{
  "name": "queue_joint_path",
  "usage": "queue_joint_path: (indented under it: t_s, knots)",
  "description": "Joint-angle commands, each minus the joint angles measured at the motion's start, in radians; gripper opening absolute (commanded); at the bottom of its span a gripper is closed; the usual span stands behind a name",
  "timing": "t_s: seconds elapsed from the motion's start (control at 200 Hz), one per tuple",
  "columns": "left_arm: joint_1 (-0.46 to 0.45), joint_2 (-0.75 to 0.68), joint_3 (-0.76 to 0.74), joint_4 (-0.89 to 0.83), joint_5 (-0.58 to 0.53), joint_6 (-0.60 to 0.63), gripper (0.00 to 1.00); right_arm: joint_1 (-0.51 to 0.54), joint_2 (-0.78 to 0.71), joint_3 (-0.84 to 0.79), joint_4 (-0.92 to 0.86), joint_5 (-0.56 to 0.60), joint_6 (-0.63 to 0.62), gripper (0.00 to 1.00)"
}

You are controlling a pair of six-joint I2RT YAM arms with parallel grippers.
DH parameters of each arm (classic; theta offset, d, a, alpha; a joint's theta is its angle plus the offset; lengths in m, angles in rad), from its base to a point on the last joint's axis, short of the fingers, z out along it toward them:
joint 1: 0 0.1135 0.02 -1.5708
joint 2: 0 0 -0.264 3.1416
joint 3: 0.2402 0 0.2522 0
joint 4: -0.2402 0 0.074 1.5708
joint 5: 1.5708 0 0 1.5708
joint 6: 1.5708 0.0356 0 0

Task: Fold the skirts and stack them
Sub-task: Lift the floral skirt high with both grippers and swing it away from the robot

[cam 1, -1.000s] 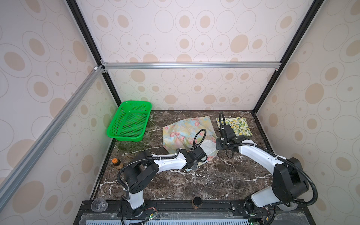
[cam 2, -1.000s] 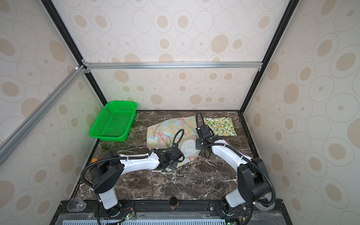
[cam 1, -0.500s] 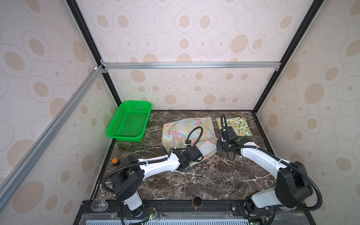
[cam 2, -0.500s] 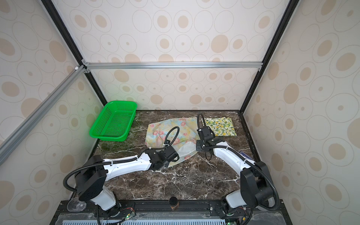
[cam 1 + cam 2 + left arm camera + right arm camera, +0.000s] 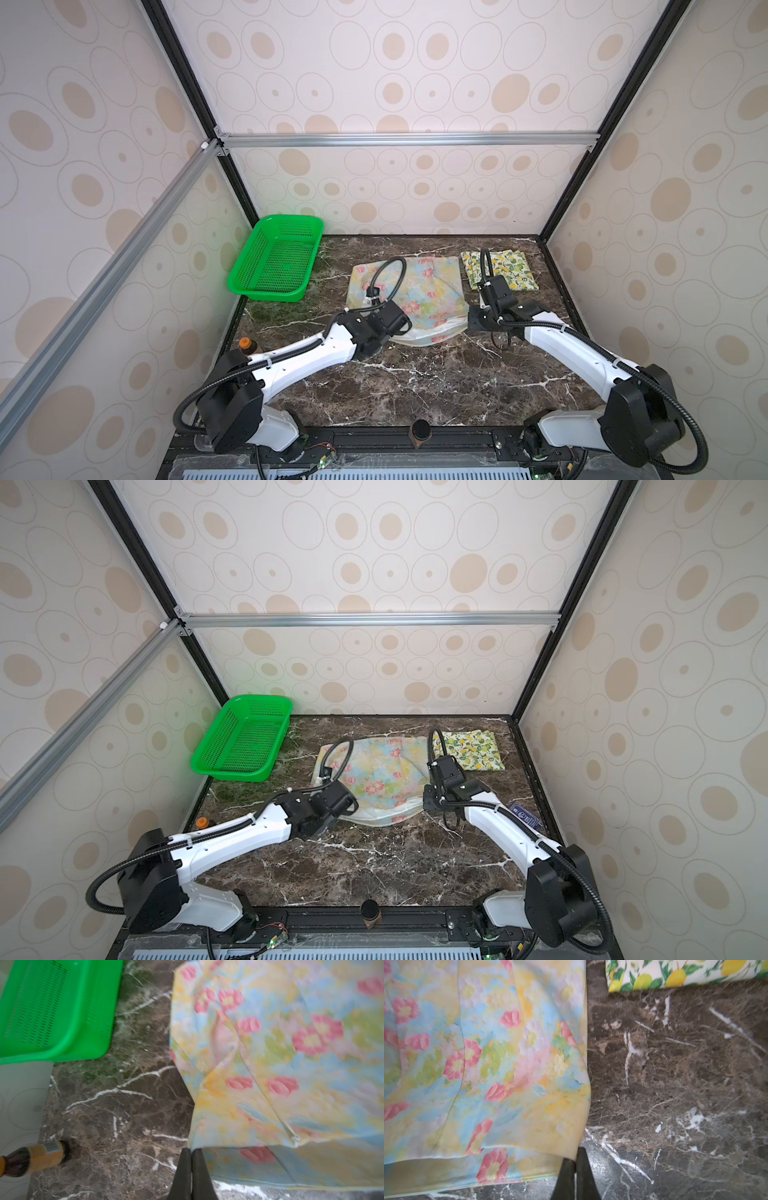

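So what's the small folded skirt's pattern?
Skirt: yellow lemons, green leaves on cream; best in right wrist view.

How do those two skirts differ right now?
The flowered skirt is spread wide; the lemon skirt is folded small. The left gripper and right gripper pinch the flowered skirt's near corners; the lemon skirt lies untouched. Both rest on the marble table.
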Motion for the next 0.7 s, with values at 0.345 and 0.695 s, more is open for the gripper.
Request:
queue_joint_path:
  t_s: [0.345,0.695]
  knots:
    - [0.213,-0.077,0.540,0.074,-0.172,0.373,0.00,-0.026,-0.049,0.536,-0.129,-0.105,-0.069,0.00]
    - [0.293,0.111,0.786,0.239,-0.121,0.574,0.00,-0.106,0.171,0.860,-0.158,-0.139,-0.146,0.00]
